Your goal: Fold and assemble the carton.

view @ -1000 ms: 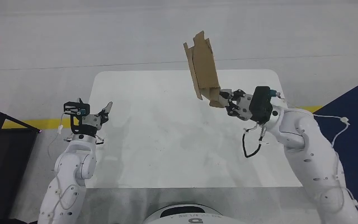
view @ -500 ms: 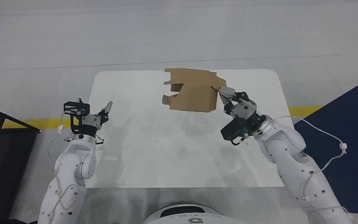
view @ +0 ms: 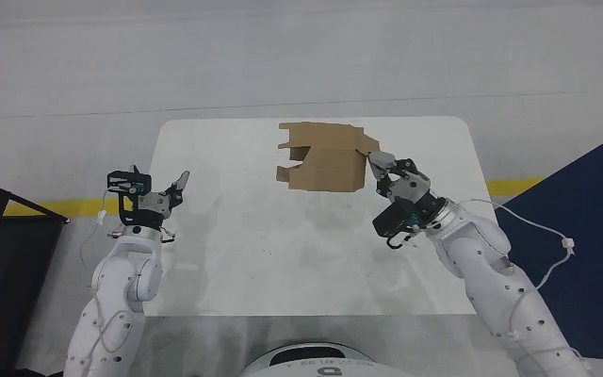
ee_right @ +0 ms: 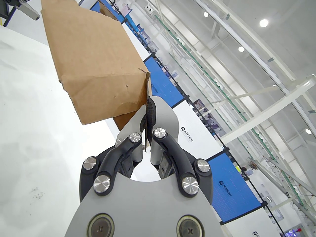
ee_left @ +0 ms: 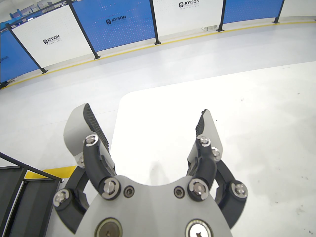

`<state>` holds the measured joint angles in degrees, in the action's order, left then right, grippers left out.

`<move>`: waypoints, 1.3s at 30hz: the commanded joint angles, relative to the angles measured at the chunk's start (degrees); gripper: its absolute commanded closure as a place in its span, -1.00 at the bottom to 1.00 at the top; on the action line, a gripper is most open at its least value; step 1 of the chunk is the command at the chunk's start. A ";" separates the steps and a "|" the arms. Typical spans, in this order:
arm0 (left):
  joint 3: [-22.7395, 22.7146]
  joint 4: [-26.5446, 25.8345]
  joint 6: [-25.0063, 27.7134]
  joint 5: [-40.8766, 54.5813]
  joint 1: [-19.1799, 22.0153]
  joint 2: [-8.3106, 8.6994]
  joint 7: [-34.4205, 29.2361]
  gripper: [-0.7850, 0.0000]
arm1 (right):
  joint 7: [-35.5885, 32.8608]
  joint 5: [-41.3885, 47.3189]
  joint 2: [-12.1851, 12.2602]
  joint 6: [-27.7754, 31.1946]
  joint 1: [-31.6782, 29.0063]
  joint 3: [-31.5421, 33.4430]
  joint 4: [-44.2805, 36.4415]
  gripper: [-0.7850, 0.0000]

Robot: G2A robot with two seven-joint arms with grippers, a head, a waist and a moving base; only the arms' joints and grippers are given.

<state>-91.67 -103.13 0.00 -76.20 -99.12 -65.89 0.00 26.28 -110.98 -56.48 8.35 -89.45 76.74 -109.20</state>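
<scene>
The white, round-cornered worktop (view: 283, 245) carries the task's only thing. The brown corrugated cardboard carton (view: 325, 162) is seen at about 12 o'clock on the worktop, close to the far edge. Whether it rests on the surface or is held just above it cannot be told.

The carton appears opened from flat into a shallow sleeve. Its notched flaps at the 9 o'clock end stand out unfolded, and no end is closed. The task is therefore judged to be at an early stage, with the squaring of the body and the folding and tucking of the flaps at both ends left to do.

The right pincer (ee_right: 148, 110) is pressed together on 1 thin flap at the carton's 3 o'clock corner. The left pincer (ee_left: 145, 122) is spread and holds nothing, at the worktop's 9 o'clock edge, well apart from the carton.
</scene>
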 commanded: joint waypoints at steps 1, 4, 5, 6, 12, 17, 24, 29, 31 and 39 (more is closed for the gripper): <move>0.00 0.00 0.00 0.00 0.00 0.00 0.00 -1.00 | 0.06 -0.12 0.01 -0.05 -0.01 0.00 0.00 1.00; 0.00 0.00 0.00 0.00 0.00 0.00 0.00 -1.00 | 0.06 -0.12 0.01 -0.05 -0.01 0.00 0.00 1.00; 0.00 0.00 0.00 0.00 0.00 0.00 0.00 -1.00 | 0.06 -0.12 0.01 -0.05 -0.01 0.00 0.00 1.00; 0.21 0.11 0.74 1.62 0.10 -0.08 -0.40 -1.00 | 0.06 -0.12 0.01 -0.05 -0.01 0.00 0.00 1.00; 0.77 -0.96 16.46 22.63 2.69 -0.05 -13.92 -1.00 | 2.71 8.58 -0.29 3.32 -0.05 0.82 3.23 1.00; -0.44 -0.73 30.07 46.98 6.48 0.88 -32.52 -1.00 | 5.86 11.65 -0.40 5.40 0.10 1.19 5.47 1.00; 0.73 -0.76 35.09 67.33 11.65 2.09 -48.80 -1.00 | 5.77 8.76 -0.45 6.07 0.09 0.61 6.10 1.00; 2.40 -2.90 31.71 67.63 14.85 2.43 -51.04 -1.00 | 5.02 6.03 -0.58 5.66 0.29 -0.48 5.88 1.00; 3.75 -3.80 29.97 67.54 15.67 2.39 -50.57 -0.87 | 5.17 5.15 -0.62 5.58 0.29 -0.84 5.51 1.00; 8.81 -3.69 23.55 63.54 20.01 2.27 -49.50 -0.29 | 5.99 2.16 -0.61 5.12 -0.72 -1.28 4.04 1.00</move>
<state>-83.67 -106.94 24.25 -12.07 -79.66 -63.61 -49.45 32.17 -108.57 -57.09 13.52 -90.03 75.45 -105.02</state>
